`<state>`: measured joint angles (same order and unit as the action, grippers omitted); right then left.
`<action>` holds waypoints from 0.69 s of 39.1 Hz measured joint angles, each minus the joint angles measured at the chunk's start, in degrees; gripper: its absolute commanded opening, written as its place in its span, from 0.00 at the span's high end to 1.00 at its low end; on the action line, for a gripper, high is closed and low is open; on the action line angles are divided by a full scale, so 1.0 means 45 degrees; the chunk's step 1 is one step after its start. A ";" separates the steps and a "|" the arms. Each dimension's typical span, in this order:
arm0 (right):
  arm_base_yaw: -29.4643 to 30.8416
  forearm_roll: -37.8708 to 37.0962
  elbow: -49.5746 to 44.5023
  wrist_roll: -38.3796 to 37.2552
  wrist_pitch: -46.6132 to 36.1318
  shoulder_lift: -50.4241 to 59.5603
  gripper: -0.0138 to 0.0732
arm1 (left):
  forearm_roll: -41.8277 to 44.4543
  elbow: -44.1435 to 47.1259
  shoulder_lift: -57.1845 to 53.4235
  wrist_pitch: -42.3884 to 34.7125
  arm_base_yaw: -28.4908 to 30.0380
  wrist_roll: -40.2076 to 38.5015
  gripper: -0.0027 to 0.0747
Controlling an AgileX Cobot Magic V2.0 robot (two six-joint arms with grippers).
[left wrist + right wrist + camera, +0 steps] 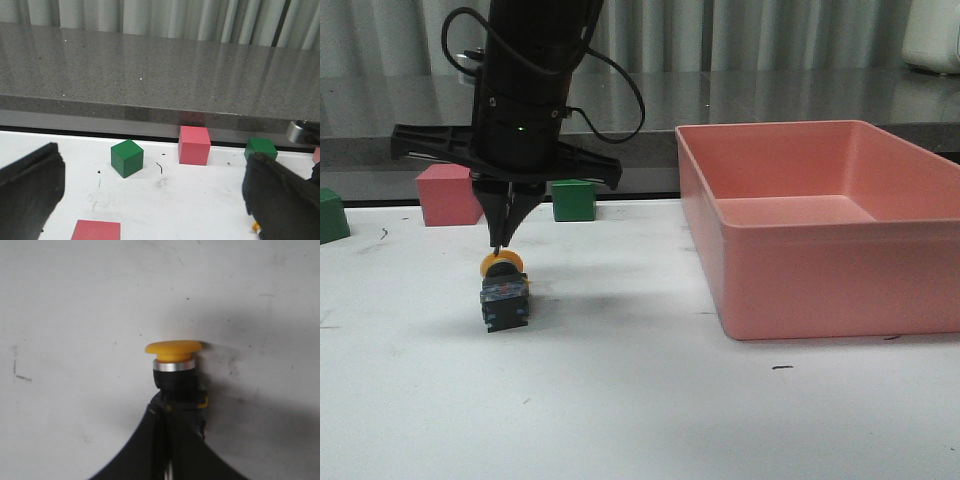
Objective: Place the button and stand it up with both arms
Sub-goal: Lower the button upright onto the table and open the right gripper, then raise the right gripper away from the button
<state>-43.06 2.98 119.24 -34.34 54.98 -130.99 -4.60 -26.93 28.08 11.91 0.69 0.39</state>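
Risk of toppling the button [505, 295] on the desk [650, 410]; cause would be a sideways drag from the right gripper [503, 240], closed to a thin slit with its tips at the button, not pinching it; mere contact or just clear of it impossible to tell. Could also be knocked by the left gripper [155, 197], spread wide and empty, facing the cubes. Hard to judge upright or tilted; base hidden behind the fingers in the right wrist view; left arm absent from the front view.
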 measured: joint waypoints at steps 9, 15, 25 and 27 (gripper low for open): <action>0.0194 -0.0058 0.0000 0.0868 0.1094 0.0780 0.91 | 0.0000 0.0000 0.0000 0.0000 0.0000 0.0000 0.07; 0.0931 -0.0148 0.0000 0.2000 0.2682 0.1864 0.91 | 0.0000 0.0000 0.0000 0.0000 0.0000 0.0000 0.07; 0.2656 -0.0279 -0.0104 0.4197 0.3541 0.3164 0.91 | 0.0000 0.0000 0.0000 0.0000 0.0000 0.0000 0.07; 0.2937 -0.0301 -0.0269 0.4433 0.3562 0.3430 0.91 | 0.0000 0.0000 0.0000 0.0011 0.0000 0.0000 0.07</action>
<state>-29.84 1.63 118.03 -14.39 71.01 -115.55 -4.60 -26.93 28.08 11.95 0.69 0.39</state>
